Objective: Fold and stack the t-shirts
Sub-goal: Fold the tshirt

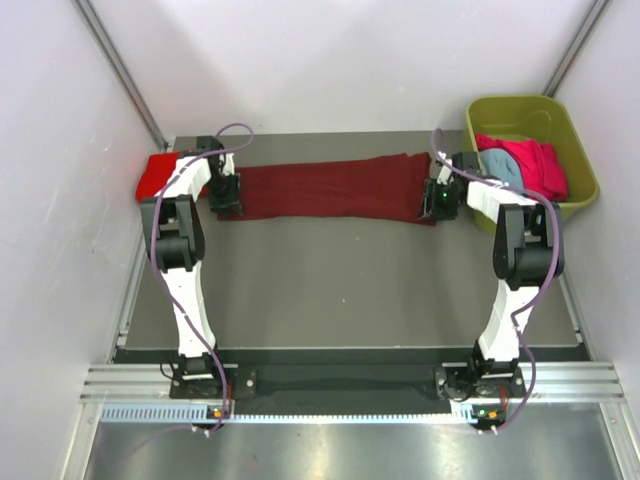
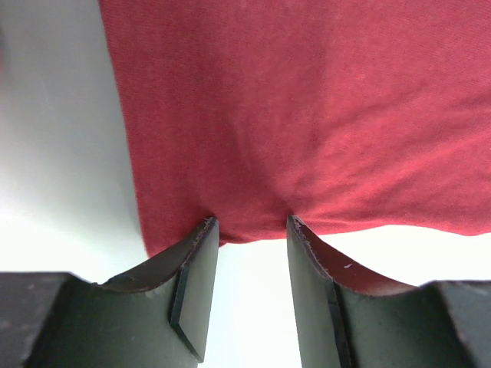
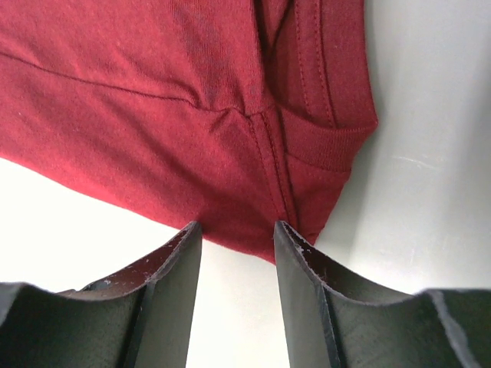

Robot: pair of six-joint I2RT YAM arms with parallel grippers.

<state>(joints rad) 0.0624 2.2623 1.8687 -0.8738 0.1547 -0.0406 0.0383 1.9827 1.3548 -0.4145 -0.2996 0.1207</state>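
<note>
Grey table [image 1: 330, 290] | overhead only: green tub [image 1: 512, 112] | wrists: maroon shirt [image 1: 330, 188] edge

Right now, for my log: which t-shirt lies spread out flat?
The dark maroon t-shirt, stretched across the table; the bright red t-shirt lies compact at far left.

Shirt [image 1: 330, 187] left of tub [image 1: 520, 112]

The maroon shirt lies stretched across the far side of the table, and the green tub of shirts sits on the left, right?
No: the top view shows the tub on the right. The maroon shirt does lie stretched across the far side of the table, and the tub holds shirts.
</note>
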